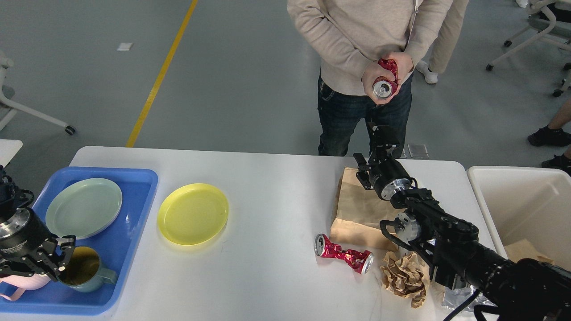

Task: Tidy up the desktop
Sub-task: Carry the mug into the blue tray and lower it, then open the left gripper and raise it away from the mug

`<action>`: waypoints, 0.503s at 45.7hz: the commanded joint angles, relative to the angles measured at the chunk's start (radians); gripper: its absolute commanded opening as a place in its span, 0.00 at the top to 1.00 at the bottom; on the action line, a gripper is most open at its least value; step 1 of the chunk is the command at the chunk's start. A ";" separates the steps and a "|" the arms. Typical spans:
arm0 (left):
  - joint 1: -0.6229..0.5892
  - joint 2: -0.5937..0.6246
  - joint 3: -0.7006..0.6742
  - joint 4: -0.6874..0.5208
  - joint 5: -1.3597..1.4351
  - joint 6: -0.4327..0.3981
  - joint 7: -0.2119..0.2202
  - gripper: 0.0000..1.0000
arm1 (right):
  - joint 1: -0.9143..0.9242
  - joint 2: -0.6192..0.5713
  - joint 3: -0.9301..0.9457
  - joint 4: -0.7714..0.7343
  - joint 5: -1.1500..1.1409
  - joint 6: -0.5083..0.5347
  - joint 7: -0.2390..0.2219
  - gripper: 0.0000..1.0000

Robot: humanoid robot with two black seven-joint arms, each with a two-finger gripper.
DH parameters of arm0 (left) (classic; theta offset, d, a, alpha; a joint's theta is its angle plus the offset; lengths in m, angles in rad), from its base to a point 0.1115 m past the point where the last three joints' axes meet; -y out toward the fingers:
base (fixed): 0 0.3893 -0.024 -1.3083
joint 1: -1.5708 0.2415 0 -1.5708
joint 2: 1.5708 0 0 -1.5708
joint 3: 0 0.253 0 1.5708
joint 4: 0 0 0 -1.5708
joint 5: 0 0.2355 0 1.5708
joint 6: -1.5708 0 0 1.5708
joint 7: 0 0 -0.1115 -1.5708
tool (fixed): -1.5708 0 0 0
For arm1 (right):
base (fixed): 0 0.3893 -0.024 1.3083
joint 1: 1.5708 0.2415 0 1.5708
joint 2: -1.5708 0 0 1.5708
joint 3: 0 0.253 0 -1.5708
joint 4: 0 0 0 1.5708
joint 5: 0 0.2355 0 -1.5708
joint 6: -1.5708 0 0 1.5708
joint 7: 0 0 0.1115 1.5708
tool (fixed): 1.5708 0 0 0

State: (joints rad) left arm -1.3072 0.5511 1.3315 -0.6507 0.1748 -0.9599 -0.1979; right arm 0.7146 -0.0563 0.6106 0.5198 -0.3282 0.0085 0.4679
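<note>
Left tool (62,261) is releasing the rim of a grey-blue mug (87,269) inside the blue tray (134,214) — fingers opening. Right tool (379,138) is hovering above the paper bag (357,209); it is wide open. The bench (267,178) is lying beneath everything.

Robot lab or workspace, grey floor (232,80) with yellow line (161,73), wheeled office chairs (542,26)
</note>
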 commanded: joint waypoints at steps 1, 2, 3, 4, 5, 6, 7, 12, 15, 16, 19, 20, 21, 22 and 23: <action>0.009 0.001 -0.011 0.000 0.000 0.000 0.003 0.59 | 0.000 0.001 0.001 0.000 0.000 -0.001 0.000 0.00; 0.009 0.001 -0.011 0.000 0.000 0.000 0.005 0.56 | 0.000 0.000 0.000 0.000 0.000 0.001 0.000 0.00; 0.009 0.001 -0.009 0.000 0.000 0.000 0.005 0.53 | 0.000 0.001 0.000 0.000 0.000 0.001 0.000 0.00; 0.011 0.001 -0.009 0.000 0.000 0.000 0.005 0.49 | 0.000 0.000 0.000 0.000 0.000 0.001 0.000 0.00; 0.011 0.001 -0.009 0.000 0.000 0.000 0.005 0.46 | 0.000 0.000 0.000 0.000 0.000 0.001 0.000 0.00; 0.012 0.001 -0.008 0.000 0.000 0.000 0.005 0.42 | 0.000 0.000 0.000 0.000 0.000 0.001 0.000 0.00; 0.011 0.001 -0.008 0.000 0.000 0.000 0.005 0.37 | 0.000 0.001 0.000 -0.001 0.000 0.001 0.000 0.00; -0.003 -0.002 0.011 -0.001 0.000 0.000 0.006 0.11 | 0.000 0.000 0.000 -0.001 0.000 -0.001 0.000 0.00; -0.017 0.000 0.012 -0.001 0.002 0.000 0.008 0.08 | 0.000 0.000 0.000 0.000 0.000 -0.001 0.000 0.00; -0.027 -0.002 0.014 -0.001 0.003 0.000 0.008 0.08 | 0.000 0.000 0.000 0.000 0.000 -0.001 0.000 0.00; -0.063 0.000 0.023 -0.003 0.005 0.000 0.008 0.07 | -0.001 0.001 0.000 0.000 0.000 -0.001 0.000 0.00; -0.079 0.000 0.032 -0.006 0.005 0.000 0.008 0.07 | 0.000 0.001 0.000 0.000 0.000 -0.001 0.000 0.00; -0.093 0.000 0.043 -0.007 0.005 0.000 0.006 0.06 | 0.000 0.000 0.000 0.000 0.000 0.001 0.000 0.00; -0.110 0.000 0.057 -0.007 0.003 0.000 0.005 0.06 | 0.000 0.000 0.000 0.000 0.000 -0.001 0.000 0.00; -0.127 0.000 0.070 -0.010 0.002 0.000 0.002 0.06 | 0.000 0.001 0.000 0.000 0.000 0.001 0.000 0.00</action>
State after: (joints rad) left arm -1.3614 0.5498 1.3540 -0.6536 0.1783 -0.9599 -0.1905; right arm 0.7149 -0.0562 0.6106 0.5198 -0.3283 0.0085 0.4679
